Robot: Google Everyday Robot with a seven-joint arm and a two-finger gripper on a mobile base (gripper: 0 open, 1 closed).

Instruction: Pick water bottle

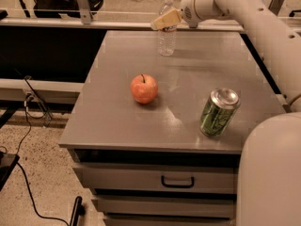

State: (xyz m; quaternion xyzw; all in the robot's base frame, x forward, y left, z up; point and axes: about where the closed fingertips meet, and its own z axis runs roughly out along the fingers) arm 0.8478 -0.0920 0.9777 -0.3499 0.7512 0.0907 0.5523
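The water bottle (167, 37) is small and clear with a white cap. It stands upright at the far edge of the grey table (113, 121). My gripper (161, 22) reaches in from the upper right on the white arm (235, 4). It sits at the bottle's neck and covers part of its upper half. The bottle's base rests on the table.
A red apple (144, 88) lies near the table's middle. A green soda can (218, 112) stands upright at the front right. Drawers (177, 180) are under the table. A rail (84, 20) runs behind the table. Cables lie on the floor at left.
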